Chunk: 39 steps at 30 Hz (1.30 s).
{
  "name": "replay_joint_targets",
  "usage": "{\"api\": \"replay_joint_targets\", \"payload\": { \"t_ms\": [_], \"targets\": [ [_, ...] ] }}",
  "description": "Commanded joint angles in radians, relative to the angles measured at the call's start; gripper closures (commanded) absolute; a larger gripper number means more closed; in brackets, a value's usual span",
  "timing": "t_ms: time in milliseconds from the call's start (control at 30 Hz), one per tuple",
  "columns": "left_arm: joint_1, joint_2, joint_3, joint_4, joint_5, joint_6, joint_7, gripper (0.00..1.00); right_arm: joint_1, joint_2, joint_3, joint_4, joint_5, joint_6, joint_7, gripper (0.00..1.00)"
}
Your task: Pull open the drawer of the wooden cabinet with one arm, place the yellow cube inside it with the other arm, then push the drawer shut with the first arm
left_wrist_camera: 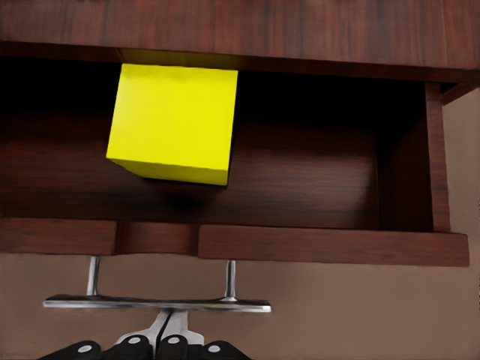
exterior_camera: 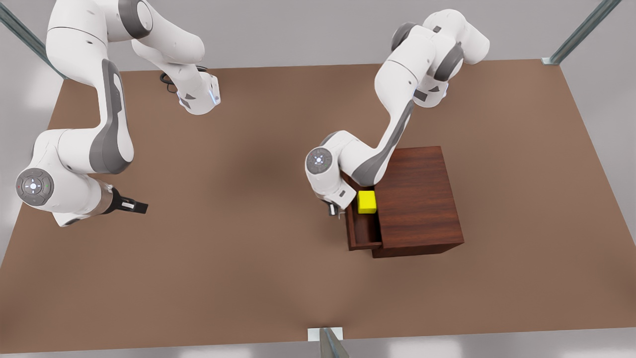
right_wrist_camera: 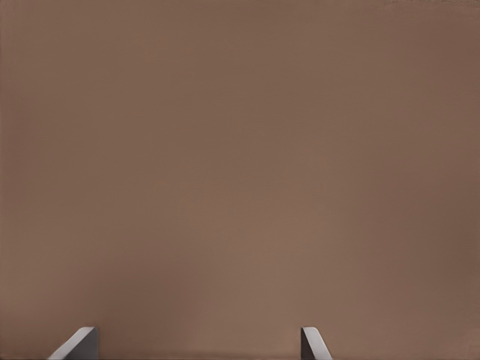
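Observation:
The wooden cabinet (exterior_camera: 420,199) stands right of the table's middle in the front view. Its drawer (exterior_camera: 361,234) is pulled partway out toward the front view's left. Inside the drawer (left_wrist_camera: 315,187) rests the yellow cube (exterior_camera: 367,202), up against the cabinet's body (left_wrist_camera: 225,30); the left wrist view has the cube (left_wrist_camera: 174,120) free of any gripper. My left gripper (exterior_camera: 334,211) is at the drawer's front, fingers shut (left_wrist_camera: 172,330), tips against the silver bar handle (left_wrist_camera: 157,304). My right gripper (exterior_camera: 141,206) waits open far off at the front view's left, over bare table (right_wrist_camera: 199,339).
The brown table (exterior_camera: 248,258) spreads wide around the cabinet. Metal frame posts (exterior_camera: 330,343) stand at the table's edges and corners. The left arm's elbow (exterior_camera: 323,164) is raised behind the cabinet.

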<state>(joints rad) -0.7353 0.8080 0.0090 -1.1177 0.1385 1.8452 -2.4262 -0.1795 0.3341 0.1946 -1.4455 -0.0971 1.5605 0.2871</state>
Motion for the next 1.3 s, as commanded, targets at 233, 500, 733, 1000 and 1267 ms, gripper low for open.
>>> {"api": "replay_joint_targets", "payload": {
  "t_ms": [233,500,733,1000,1267],
  "targets": [
    [0.034,-0.004,0.000,-0.022,-0.004,-0.037,-0.045,1.00,0.000,-0.001,0.000,0.000,-0.003,0.000,-0.152,0.00],
    [0.062,-0.061,0.002,-0.114,-0.002,-0.040,0.015,1.00,0.000,-0.001,0.000,0.000,-0.003,0.000,-0.154,0.00],
    [0.085,-0.070,0.003,-0.126,0.000,-0.053,0.058,1.00,-0.002,-0.001,0.000,0.000,-0.003,0.000,-0.155,0.00],
    [0.102,-0.069,0.003,-0.126,0.006,-0.067,0.072,1.00,-0.002,-0.001,0.000,0.000,0.000,0.000,-0.155,0.00],
    [0.113,-0.075,0.005,-0.116,-0.005,-0.083,0.093,1.00,-0.002,-0.001,0.000,0.000,0.000,0.000,-0.155,0.00]
  ]
}}
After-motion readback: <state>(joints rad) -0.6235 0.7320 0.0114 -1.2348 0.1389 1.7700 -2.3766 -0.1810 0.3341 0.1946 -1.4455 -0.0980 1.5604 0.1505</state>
